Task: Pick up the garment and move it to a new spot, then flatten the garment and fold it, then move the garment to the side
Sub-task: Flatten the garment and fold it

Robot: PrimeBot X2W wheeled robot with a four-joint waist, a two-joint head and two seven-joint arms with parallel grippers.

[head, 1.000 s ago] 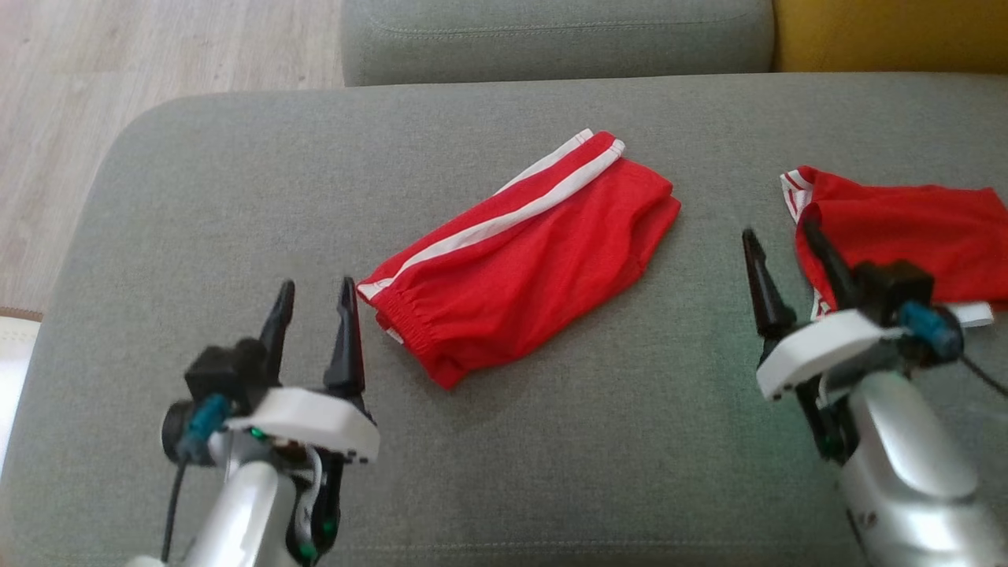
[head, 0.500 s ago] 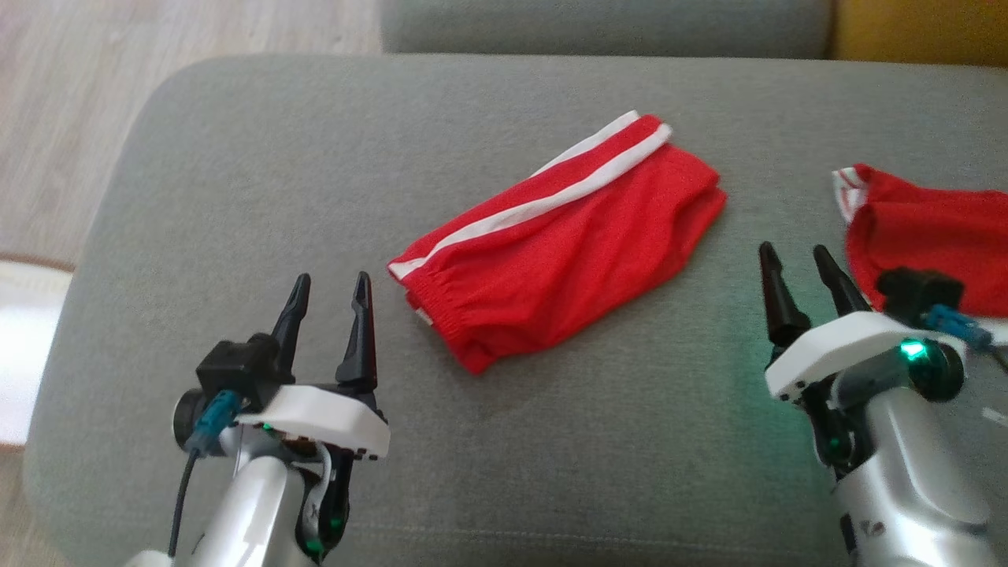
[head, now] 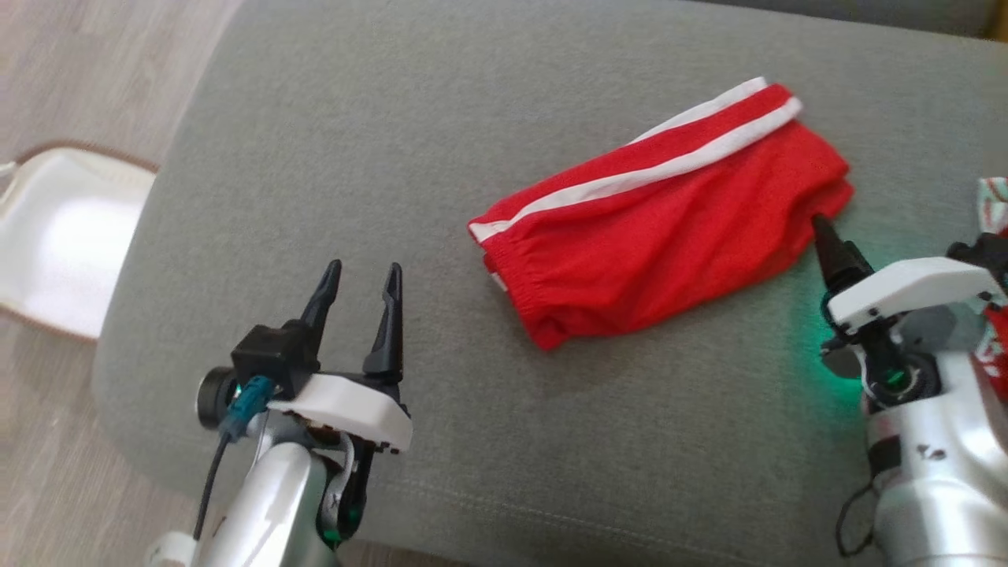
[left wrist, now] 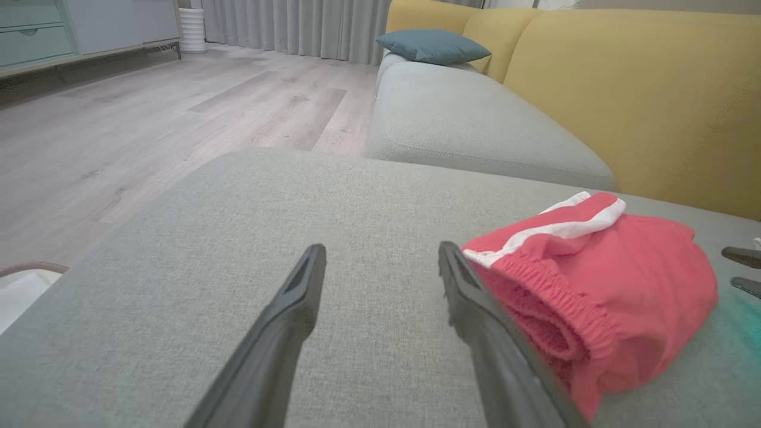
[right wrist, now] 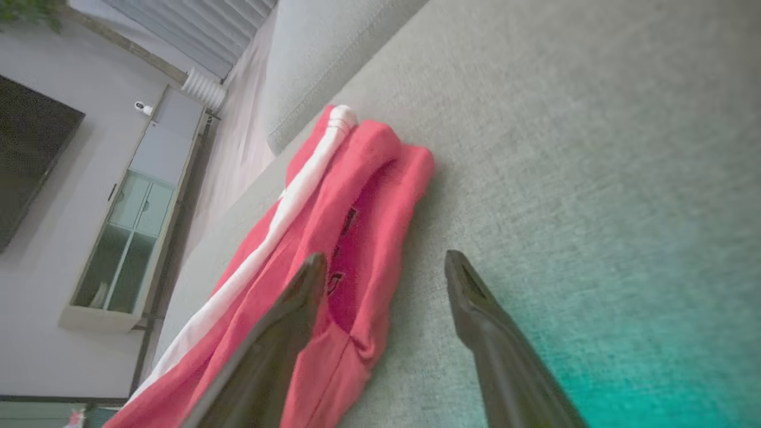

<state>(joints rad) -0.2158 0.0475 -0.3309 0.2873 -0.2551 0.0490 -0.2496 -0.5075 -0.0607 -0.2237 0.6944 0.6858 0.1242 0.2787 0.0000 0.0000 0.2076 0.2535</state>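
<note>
Lying folded on the grey fabric sofa cushion (head: 331,118), well in from its left edge, the red cloth shorts with white side stripes (head: 669,213) look light, soft and limp; lifted by one layer they would likely sag open. Best holds, I judge, are the elastic waistband (head: 512,283) at the near end and the hem end (head: 827,181) opposite, pinching every layer. The left gripper (head: 364,268) hovers with fingers (head: 387,323) apart, near the waistband, not touching. The right gripper (right wrist: 385,258) is spread too, one finger over the hem end; contact is unclear. Another red garment (head: 994,205) lies beside the right arm (head: 929,472) and could snag. A white brown-rimmed container (head: 71,236) sits off the left edge.
</note>
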